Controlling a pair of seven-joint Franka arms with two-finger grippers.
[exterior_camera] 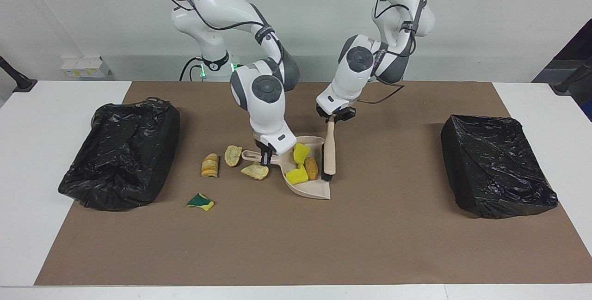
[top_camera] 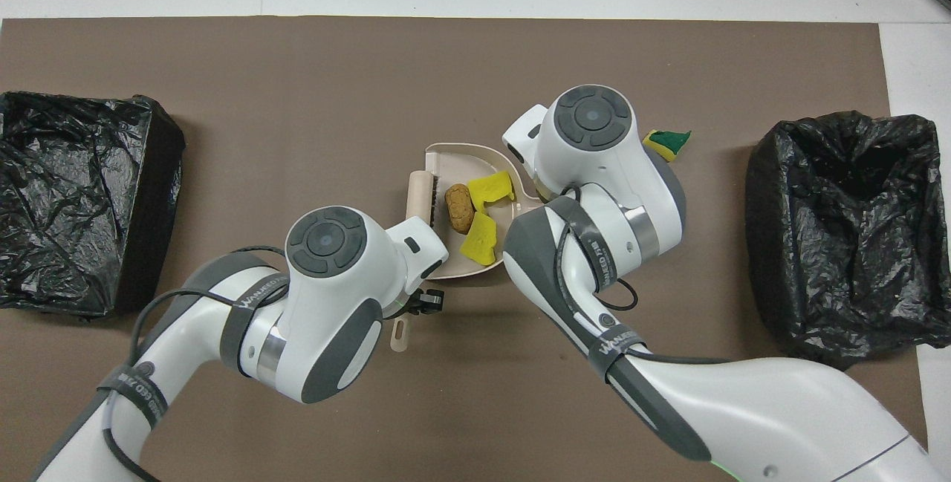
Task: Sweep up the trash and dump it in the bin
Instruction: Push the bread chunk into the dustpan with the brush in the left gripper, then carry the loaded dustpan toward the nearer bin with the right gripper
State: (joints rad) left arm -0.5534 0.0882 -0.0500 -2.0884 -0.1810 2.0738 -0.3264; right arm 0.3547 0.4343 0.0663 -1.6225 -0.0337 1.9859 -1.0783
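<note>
I see the right gripper [exterior_camera: 265, 156] clamped on the dustpan [exterior_camera: 311, 188] handle at frame centre, the left gripper [exterior_camera: 331, 119] gripping the brush [exterior_camera: 329, 154] beside it. Three scraps [exterior_camera: 301, 167] lie in the pan; four more [exterior_camera: 232, 155] sit on the desk [exterior_camera: 370, 235] toward the lower left.
</note>
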